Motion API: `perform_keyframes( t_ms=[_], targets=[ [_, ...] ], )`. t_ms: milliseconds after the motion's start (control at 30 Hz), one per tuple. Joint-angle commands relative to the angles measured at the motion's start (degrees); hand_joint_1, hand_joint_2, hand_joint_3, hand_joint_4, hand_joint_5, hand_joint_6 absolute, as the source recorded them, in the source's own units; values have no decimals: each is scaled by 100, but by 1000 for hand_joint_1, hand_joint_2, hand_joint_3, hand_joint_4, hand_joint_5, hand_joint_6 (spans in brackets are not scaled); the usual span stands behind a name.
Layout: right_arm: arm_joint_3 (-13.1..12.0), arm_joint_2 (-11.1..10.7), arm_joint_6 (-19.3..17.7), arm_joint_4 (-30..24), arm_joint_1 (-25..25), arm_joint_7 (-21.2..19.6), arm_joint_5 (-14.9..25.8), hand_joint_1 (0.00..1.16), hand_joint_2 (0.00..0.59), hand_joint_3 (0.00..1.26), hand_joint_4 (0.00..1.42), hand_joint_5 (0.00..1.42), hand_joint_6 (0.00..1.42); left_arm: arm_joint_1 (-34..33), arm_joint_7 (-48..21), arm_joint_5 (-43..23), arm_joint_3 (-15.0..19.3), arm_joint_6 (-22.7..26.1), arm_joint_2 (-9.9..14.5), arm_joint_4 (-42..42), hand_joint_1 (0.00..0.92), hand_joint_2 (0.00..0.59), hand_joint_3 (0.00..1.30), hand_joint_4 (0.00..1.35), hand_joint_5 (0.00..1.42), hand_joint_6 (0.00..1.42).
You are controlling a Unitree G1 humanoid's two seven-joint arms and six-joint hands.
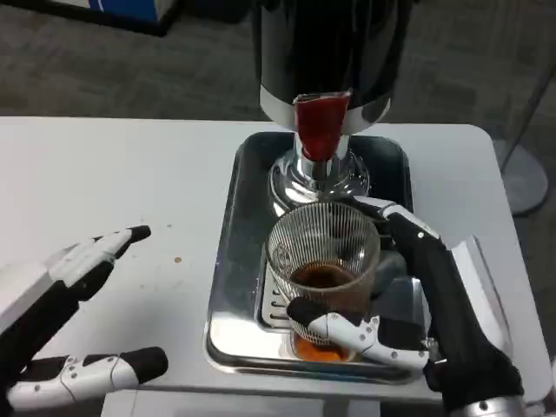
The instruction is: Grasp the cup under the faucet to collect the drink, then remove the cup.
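Cup (323, 261), holding some brown drink, is sitting gripped in the right hand (417, 304) below the faucet (321, 123); removing it remains. Left hand (74, 326) is waiting open.

The cup (322, 261) was a clear, ribbed glass, standing upright, with a shallow pool of dark amber drink at its bottom. It sat over the front part of the steel tray (228, 287), just in front of the faucet (321, 126), whose red spout hung from a dark, shiny dispenser body above a chrome base. The right hand (408, 300) held the cup, fingers wrapped around its lower front and far side.
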Motion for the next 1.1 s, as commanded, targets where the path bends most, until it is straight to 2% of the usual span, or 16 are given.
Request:
perform_keyframes(
  t_ms=[33,333,733,967,1100],
  targets=[
    [50,27,70,-498,238,157,127,942,349,631,598,848,958,65,13,-9,-71,48,-80,-232,0,66,39,0,0,0],
    [155,50,339,-1297,685,519,187,897,392,647,598,848,943,196,24,-68,-21,-66,-227,-462,0,64,39,0,0,0],
    [316,83,623,-2099,1195,862,235,884,369,639,605,848,943,497,-51,-319,203,-330,-217,-744,0,39,20,0,0,0],
    [342,48,708,-2359,1420,995,293,846,453,655,607,848,941,729,-95,-531,355,-243,-280,-1171,0,34,11,0,0,0],
    [369,28,729,-2479,1531,1040,323,839,475,668,607,840,941,831,-119,-565,408,-207,-303,-1286,0,33,10,0,0,0]
  ],
)
